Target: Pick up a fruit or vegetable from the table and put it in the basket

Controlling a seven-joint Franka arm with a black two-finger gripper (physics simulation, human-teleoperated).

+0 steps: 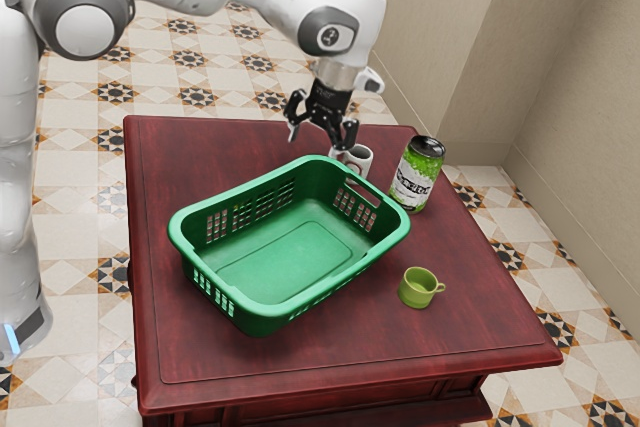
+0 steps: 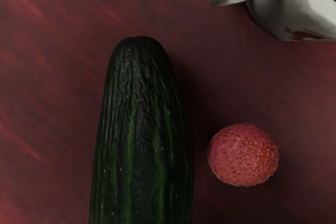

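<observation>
The cucumber (image 2: 142, 145) lies on the desk (image 1: 480, 292), with a reddish lychee (image 2: 244, 155) just beside it and the white mug (image 1: 358, 160) nearby. In the upper middle of the exterior frame, the end effector (image 1: 320, 144) hangs with its fingers spread wide, holding nothing. The green basket (image 1: 285, 259) sits mid-frame. If the descent is off-centre, a finger could land on the cucumber or nudge the lychee (round things roll easily); carried too low, either might catch the basket's rim.
</observation>
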